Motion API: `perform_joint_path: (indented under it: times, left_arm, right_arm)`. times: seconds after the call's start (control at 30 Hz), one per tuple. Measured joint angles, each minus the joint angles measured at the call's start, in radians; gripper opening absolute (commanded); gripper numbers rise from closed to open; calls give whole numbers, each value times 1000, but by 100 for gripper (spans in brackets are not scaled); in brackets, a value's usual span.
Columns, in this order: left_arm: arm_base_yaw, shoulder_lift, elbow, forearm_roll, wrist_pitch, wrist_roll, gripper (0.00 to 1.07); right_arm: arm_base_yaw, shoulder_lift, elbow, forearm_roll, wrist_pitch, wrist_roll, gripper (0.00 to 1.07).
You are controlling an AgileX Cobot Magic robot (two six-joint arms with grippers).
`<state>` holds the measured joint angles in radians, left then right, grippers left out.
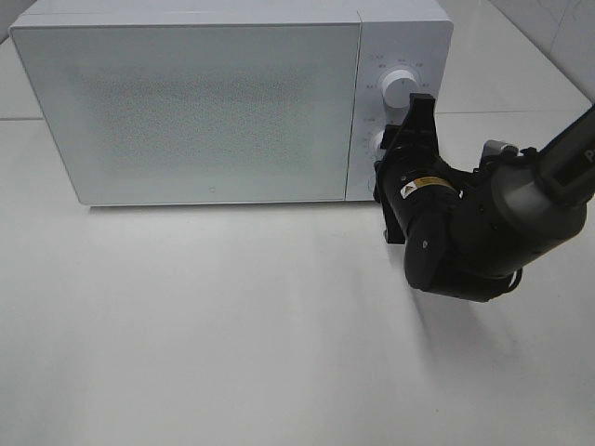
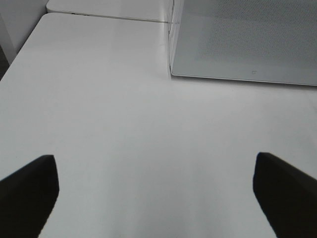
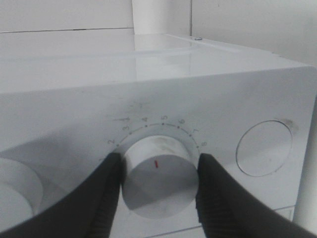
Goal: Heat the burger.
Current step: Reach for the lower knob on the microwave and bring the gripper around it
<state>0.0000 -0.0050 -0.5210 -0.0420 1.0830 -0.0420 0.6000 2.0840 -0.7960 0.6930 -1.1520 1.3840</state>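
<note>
The right gripper [image 3: 158,168] has its two black fingers [image 3: 110,191] pressed on opposite sides of the lower knob [image 3: 157,192], closed to the knob's width and gripping it. A red mark on the knob's face points toward the 4 and 5 on the number scale around it. On the same panel a flat round button [image 3: 264,148] sits just beside the knob on one side and an upper knob [image 1: 398,85] on the other, both apart from the fingers. The right arm [image 1: 483,223] reaches in from the right over the table [image 1: 232,344], its wrist near the microwave's [image 1: 186,102] front right corner.

The door [image 1: 186,37] is closed flush and frosted; nothing behind it can be made out. The burger shows in no view, so I cannot tell where it is.

The left gripper [image 2: 153,161] hangs wide open and holds nothing. White tabletop runs between it and the microwave's front bottom edge and near corner. The table's own edge lies off to one side, and a seam to a second table [image 2: 109,7] runs behind.
</note>
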Motion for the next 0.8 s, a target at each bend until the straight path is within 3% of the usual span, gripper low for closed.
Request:
perform_joint_path:
  times: [0.2, 0.23, 0.27, 0.3, 0.4, 0.6, 0.8]
  left_arm:
    - [0, 0, 0, 0, 0, 0, 100]
    - [0, 0, 0, 0, 0, 0, 100]
    - [0, 0, 0, 0, 0, 0, 100]
    - [0, 0, 0, 0, 0, 0, 100]
    - [0, 0, 0, 0, 0, 0, 100]
    - [0, 0, 0, 0, 0, 0, 100]
    - [0, 0, 0, 0, 0, 0, 100]
  right_arm:
    - [0, 3, 0, 2, -6, -1, 21]
    - [0, 3, 0, 3, -6, -1, 29]
    - [0, 3, 0, 3, -6, -1, 29]
    - [0, 3, 0, 3, -6, -1, 37]
    - [0, 3, 0, 6, -6, -8, 46]
    - [3, 3, -3, 6, -5, -55, 55]
    - [15, 3, -4, -9, -21, -108, 70]
